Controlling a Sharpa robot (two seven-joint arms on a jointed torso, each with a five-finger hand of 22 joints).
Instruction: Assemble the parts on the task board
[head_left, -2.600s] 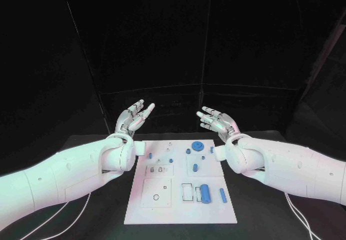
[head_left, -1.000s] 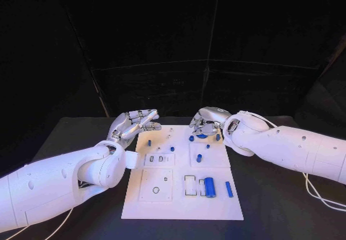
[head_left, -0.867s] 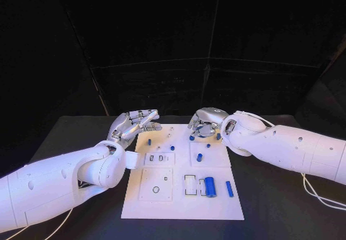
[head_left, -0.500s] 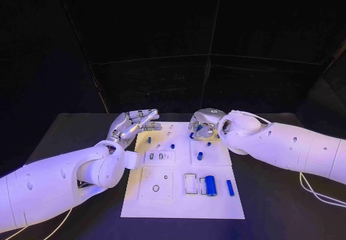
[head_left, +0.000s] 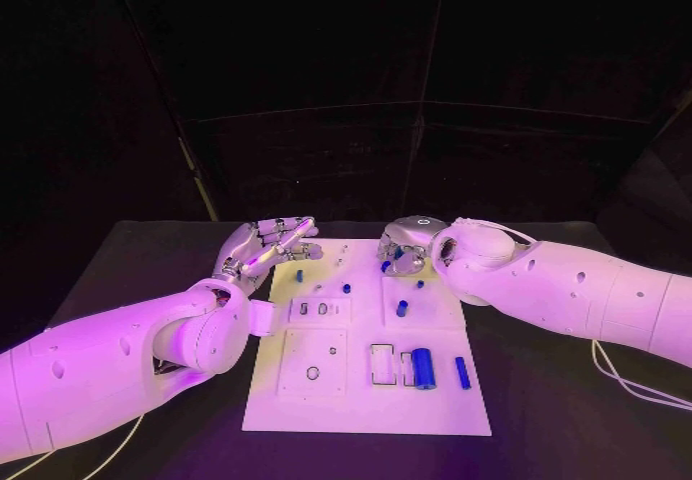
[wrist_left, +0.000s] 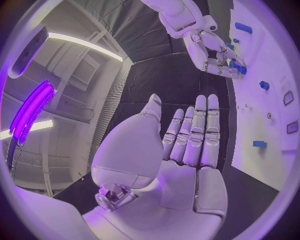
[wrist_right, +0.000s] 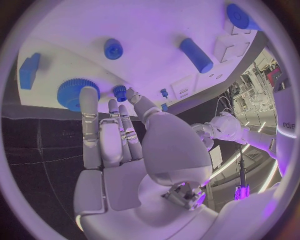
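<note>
Your right hand (head_left: 405, 250) is at the far end of the board (head_left: 369, 400), reaching for the small knob beside the gear – that's the step in hand: first pickup, not yet a grasp as far as I can judge. In the right wrist view the fingers (wrist_right: 89, 117) are extended, tips at the gear and at a small knob (wrist_right: 119, 91) beside it; nothing sits in the palm, so I'd call it released. Whether a fingertip actually touches the gear, can't tell. Left hand (head_left: 264, 247) hovers just off the board's far left edge, fingers straight and together in the left wrist view, holding nothing. Rest of the parts lie on the board: a thick cylinder (head_left: 426, 368) and a thin pin (head_left: 463, 372) near the front right, next to a rectangular slot (head_left: 381, 363), small pegs (head_left: 402, 309) mid-board. Next move, my read: close on the small knob, lift straight, then find its post. Hard to make out: from the head view your right hand covers the gear and most of that corner, so the target post isn't visible. The left wrist view shows a blue piece under the right fingers, but too small to say how it sits. The counter (head_left: 130, 290) is dark; edges barely read.
</note>
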